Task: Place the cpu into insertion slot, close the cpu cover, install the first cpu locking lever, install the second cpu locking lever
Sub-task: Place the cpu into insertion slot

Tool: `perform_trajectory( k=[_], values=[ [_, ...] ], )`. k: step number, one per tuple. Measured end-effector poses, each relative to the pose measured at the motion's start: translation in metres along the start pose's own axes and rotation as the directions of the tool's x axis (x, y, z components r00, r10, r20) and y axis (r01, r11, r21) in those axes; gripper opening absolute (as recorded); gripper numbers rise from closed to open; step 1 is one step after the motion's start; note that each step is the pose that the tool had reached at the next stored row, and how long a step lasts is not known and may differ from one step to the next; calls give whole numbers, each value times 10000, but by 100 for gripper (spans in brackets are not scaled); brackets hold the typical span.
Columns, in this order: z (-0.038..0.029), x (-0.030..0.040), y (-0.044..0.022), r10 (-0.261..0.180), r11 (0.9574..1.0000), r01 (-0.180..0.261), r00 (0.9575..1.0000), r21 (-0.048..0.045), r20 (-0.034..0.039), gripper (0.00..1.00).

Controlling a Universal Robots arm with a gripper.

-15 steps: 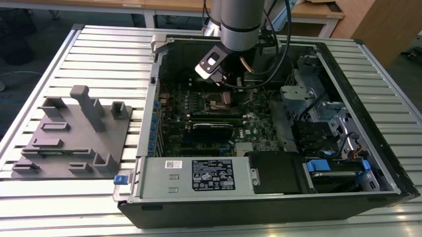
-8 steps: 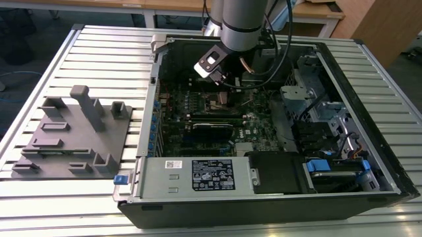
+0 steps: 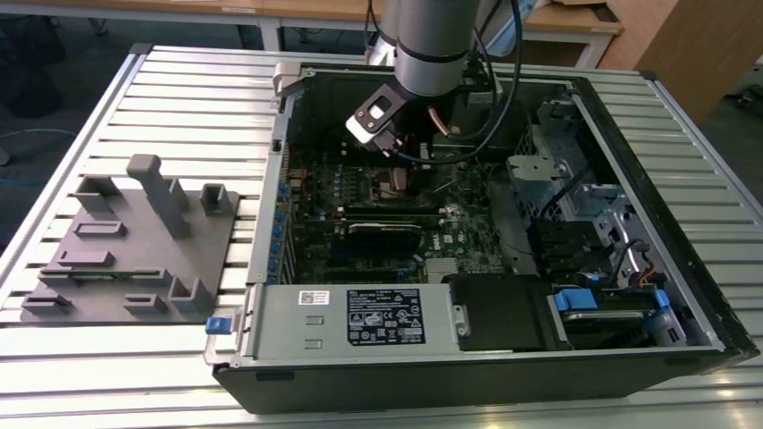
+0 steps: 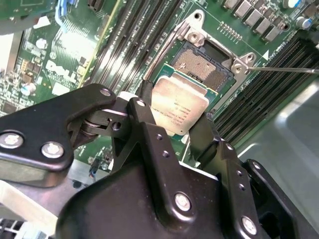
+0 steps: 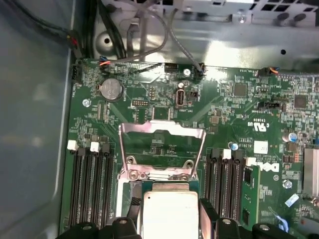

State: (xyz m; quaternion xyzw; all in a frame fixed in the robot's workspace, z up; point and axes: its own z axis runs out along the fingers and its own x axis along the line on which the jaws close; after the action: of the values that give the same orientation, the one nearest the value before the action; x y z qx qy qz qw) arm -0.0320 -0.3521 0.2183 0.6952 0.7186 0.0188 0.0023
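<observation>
cpu (image 4: 177,105) in claw (image 4: 172,108), side edges seemingly hidden

slatted silver aluminium table (image 3: 179,89) | open black metal computer case (image 3: 477,384), from mid-table to the exterior view's right edge | grey plastic fixture plate with upright posts (image 3: 131,259), by the exterior view's left edge | round silver coin battery (image 5: 110,89), near a corner of the green circuit board (image 5: 234,109) | long black memory slots (image 5: 92,184), on that board

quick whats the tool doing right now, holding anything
tool: shut on the flat square silver-topped cpu, close to the dark square insertion slot.
</observation>
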Motion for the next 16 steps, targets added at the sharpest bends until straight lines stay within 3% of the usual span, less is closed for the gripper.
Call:
perform_trajectory(
  k=[8, 16],
  values=[
    [42, 69, -96, 228, 9997, -228, 9997, -5, 8, 54],
    [130, 124, -125, 228, 9997, -228, 9997, -5, 8, 54]
  ],
)
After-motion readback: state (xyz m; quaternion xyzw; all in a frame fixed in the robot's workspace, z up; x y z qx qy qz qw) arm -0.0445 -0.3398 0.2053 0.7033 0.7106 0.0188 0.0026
